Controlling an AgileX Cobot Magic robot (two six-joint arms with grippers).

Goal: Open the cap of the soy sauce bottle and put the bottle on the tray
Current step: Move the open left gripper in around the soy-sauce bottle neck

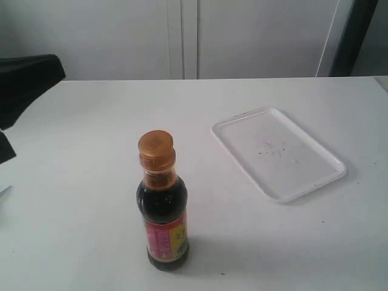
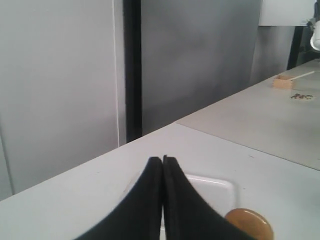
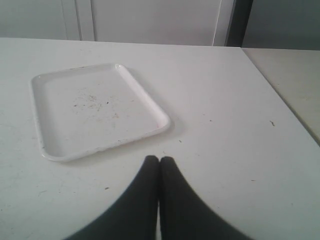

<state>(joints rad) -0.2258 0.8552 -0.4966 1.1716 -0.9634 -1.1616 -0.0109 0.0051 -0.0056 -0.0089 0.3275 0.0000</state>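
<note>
The soy sauce bottle (image 1: 162,218) stands upright near the table's front, dark liquid inside, pink and yellow label low on its body. Its orange-brown cap (image 1: 156,149) sits closed on top; the cap (image 2: 249,225) also peeks beside my left fingers. The white tray (image 1: 277,151) lies flat to the bottle's right and farther back, with nothing on it but dark specks. My left gripper (image 2: 163,159) is shut with nothing in it, away from the bottle. My right gripper (image 3: 159,159) is shut with nothing in it, well short of the tray (image 3: 95,109).
Part of a black arm (image 1: 24,85) sits at the left edge of the exterior view. White cabinet panels (image 1: 182,36) stand behind the table. A second table with a small wooden block (image 2: 283,81) shows in the left wrist view.
</note>
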